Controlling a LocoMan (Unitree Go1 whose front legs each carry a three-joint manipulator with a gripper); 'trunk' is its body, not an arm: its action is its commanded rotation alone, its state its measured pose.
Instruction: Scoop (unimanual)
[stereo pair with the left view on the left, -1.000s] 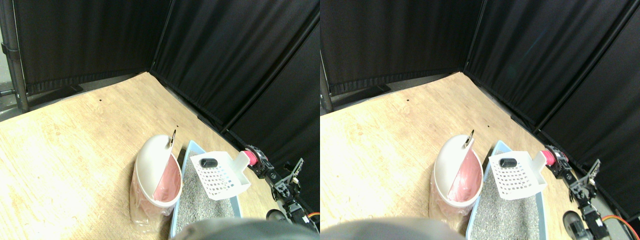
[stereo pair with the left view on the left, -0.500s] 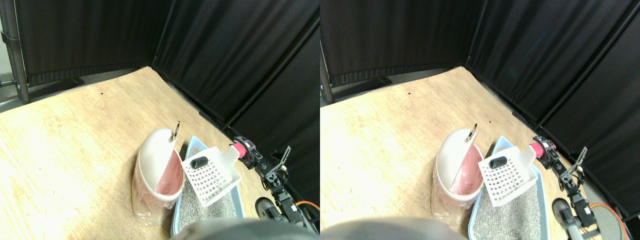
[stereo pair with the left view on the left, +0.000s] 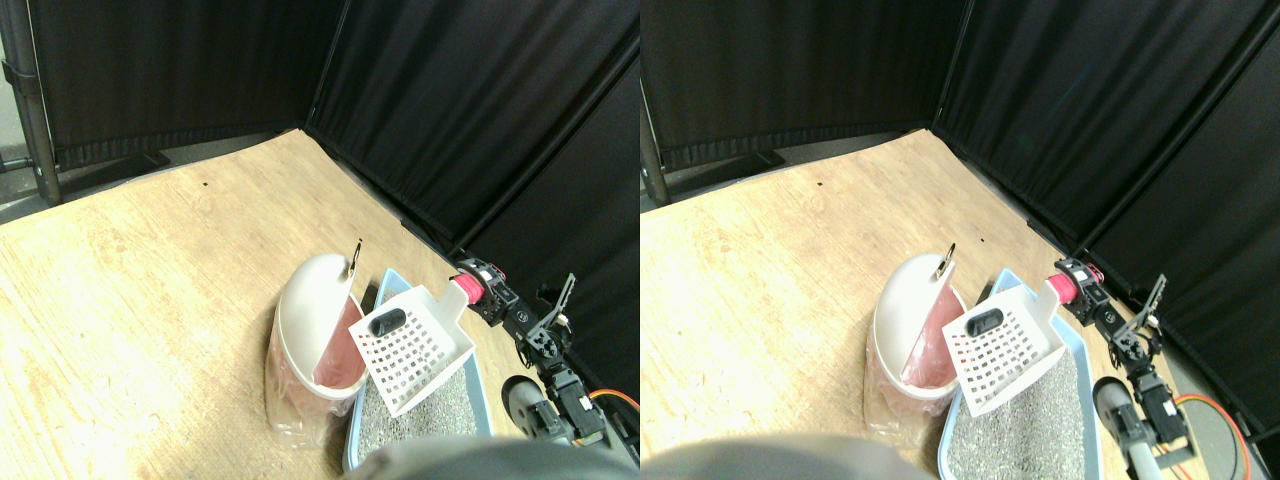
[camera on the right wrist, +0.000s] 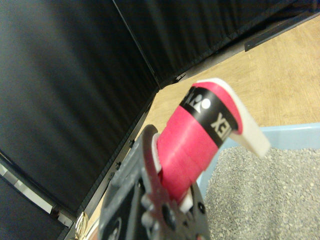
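Note:
A white slotted scoop (stereo pair with the left view on the left: 412, 350) hangs in the air over the blue litter tray (stereo pair with the left view on the left: 387, 289), tilted, its front edge overlapping the rim of the white bin (stereo pair with the left view on the left: 308, 300) with a pink liner. A dark lump (stereo pair with the left view on the left: 388, 321) lies in the scoop near its back wall. My right gripper (stereo pair with the left view on the left: 480, 296) is shut on the scoop's pink-wrapped handle (stereo pair with the left view on the left: 466, 290). In the wrist view the pink handle (camera on the right wrist: 192, 142) runs out from the dark jaw frame, with grey litter (camera on the right wrist: 270, 192) beyond it.
Black curtains (stereo pair with the left view on the left: 480, 110) wall in the far and right sides, close behind my arm. A metal clip (stereo pair with the left view on the left: 354, 256) stands on the bin's lid. A wooden tabletop stretches to the left. A metal post (stereo pair with the left view on the left: 35, 100) stands at the far left.
The scoop with the lump has swung left from over the tray toward the bin's opening and tilted more. My arm followed it, and the camera shifted slightly.

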